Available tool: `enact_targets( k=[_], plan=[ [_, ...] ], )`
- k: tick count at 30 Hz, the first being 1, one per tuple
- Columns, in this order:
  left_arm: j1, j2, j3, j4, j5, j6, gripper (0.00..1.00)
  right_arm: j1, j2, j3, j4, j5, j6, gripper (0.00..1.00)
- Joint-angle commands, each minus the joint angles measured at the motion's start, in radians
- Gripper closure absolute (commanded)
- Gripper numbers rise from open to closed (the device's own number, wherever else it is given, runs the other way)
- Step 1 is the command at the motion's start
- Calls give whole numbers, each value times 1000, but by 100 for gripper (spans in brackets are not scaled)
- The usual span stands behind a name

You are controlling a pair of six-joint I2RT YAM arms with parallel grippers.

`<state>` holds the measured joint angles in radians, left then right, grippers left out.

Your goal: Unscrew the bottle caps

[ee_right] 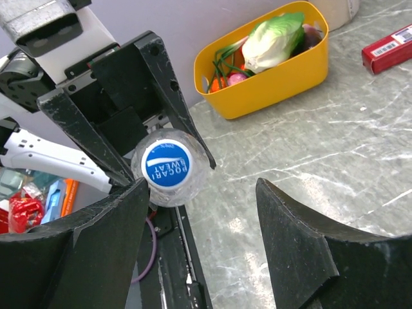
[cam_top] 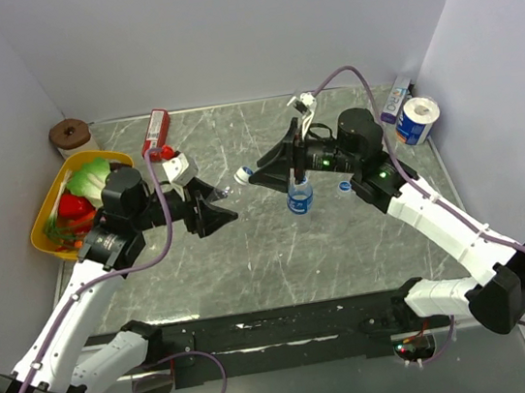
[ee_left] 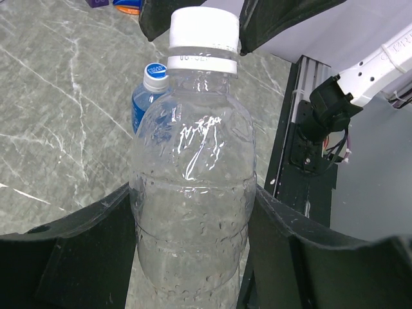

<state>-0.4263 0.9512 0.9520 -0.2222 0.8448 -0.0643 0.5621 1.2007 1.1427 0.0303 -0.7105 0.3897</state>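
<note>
My left gripper (cam_top: 217, 207) is shut on a clear bottle (ee_left: 193, 193) and holds it off the table, pointing at the right arm. The bottle's cap (cam_top: 243, 174) is white with a blue top; it also shows in the left wrist view (ee_left: 203, 35) and the right wrist view (ee_right: 166, 165). My right gripper (cam_top: 261, 172) is open just in front of that cap; in the right wrist view (ee_right: 203, 219) the cap lies close to its left finger. A blue-labelled bottle (cam_top: 300, 196) stands capped under the right gripper. A loose blue cap (cam_top: 344, 185) lies on the table. A third bottle is not visible.
A yellow basket (cam_top: 47, 197) of vegetables stands at the left. A red box (cam_top: 156, 128) and a brown roll (cam_top: 71, 135) lie at the back left. A toilet roll (cam_top: 418, 119) and a blue-white packet (cam_top: 394, 100) are at the back right.
</note>
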Motion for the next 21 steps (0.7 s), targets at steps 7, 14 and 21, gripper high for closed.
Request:
enact_targets(
  k=[7, 14, 21],
  plan=[
    [4, -43, 28, 46, 60, 26, 54, -28, -39, -1, -62, 78, -67, 26],
    [4, -28, 25, 38, 37, 34, 54, -31, -78, 18, -49, 33, -23, 23],
    [-17, 7, 36, -3, -22, 90, 55, -28, -38, 86, 22, -26, 93, 16]
  ],
)
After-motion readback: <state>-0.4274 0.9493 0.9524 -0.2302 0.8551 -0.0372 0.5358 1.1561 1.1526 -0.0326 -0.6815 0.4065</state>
